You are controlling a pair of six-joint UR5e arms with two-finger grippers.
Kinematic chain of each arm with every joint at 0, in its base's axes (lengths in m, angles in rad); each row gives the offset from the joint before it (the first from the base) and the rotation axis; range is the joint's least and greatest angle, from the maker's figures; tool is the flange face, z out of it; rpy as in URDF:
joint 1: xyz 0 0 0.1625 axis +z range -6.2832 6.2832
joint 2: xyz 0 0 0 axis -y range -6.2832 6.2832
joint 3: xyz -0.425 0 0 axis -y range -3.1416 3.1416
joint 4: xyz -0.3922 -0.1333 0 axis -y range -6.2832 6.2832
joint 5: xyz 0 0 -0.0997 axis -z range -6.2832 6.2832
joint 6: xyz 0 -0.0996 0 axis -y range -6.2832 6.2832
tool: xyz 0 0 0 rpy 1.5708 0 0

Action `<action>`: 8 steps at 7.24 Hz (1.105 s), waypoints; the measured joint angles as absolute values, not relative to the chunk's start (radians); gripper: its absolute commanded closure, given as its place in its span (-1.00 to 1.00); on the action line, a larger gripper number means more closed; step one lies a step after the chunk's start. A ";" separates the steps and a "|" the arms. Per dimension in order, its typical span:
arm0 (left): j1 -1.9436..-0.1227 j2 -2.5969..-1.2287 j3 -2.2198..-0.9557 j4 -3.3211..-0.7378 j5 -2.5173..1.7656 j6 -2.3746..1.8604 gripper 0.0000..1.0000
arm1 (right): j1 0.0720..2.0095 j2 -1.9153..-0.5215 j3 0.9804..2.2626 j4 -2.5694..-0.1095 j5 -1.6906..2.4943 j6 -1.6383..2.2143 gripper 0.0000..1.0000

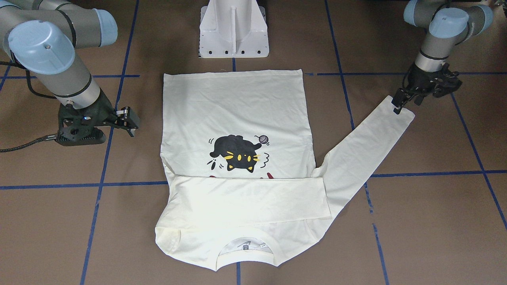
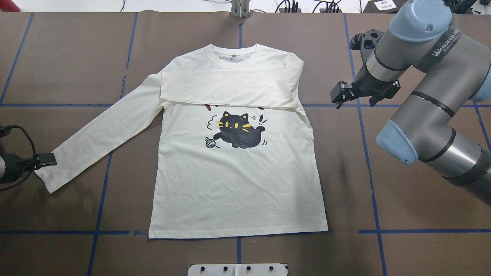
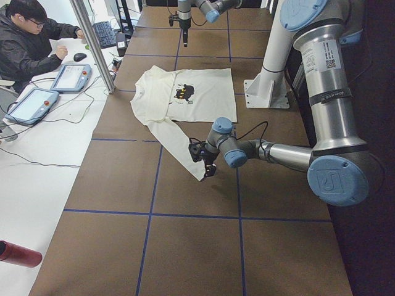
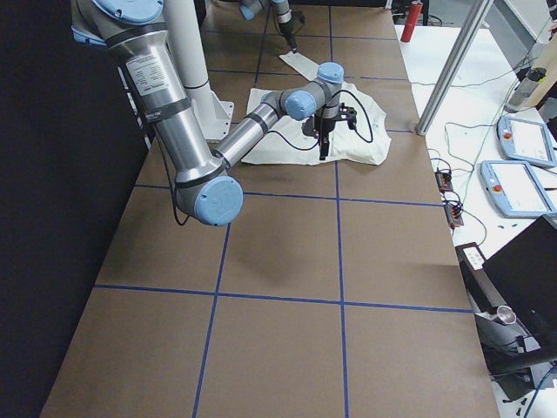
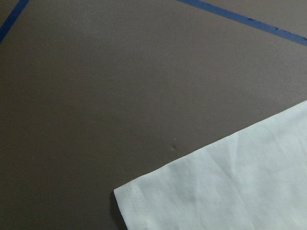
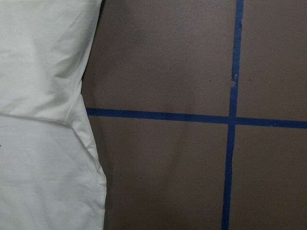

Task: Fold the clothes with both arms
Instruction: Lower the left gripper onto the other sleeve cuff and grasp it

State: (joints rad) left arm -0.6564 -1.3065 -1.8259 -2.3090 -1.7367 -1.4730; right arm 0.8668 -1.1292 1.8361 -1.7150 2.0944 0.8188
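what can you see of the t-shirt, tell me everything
The cream long-sleeved T-shirt lies flat, print up, on the brown table, collar away from the robot. It looks like soft cotton, lightly creased. A black cat with a yarn ball is printed on the chest. One sleeve is folded across the chest; the other sleeve stretches out toward the left gripper, which meets its cuff.

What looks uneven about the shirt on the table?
Only one sleeve is folded across the T-shirt, partly hiding the red print. The other sleeve lies stretched out diagonally, cuff by the left gripper. Nothing looks damaged.
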 measured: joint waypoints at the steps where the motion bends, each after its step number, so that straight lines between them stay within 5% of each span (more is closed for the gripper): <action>1: -0.656 -1.314 -1.805 -2.313 -1.736 -1.474 -1.00 | 0.867 -1.128 1.837 -1.715 2.094 0.820 -1.00; 5: -0.635 -1.319 -1.791 -2.318 -1.739 -1.482 -0.98 | 0.867 -1.125 1.840 -1.715 2.095 0.822 -1.00; 6: -0.631 -1.318 -1.790 -2.318 -1.742 -1.483 -0.83 | 0.867 -1.125 1.842 -1.715 2.095 0.822 -1.00; 8: -0.629 -1.313 -1.792 -2.318 -1.746 -1.484 -0.22 | 0.867 -1.125 1.846 -1.716 2.095 0.823 -1.00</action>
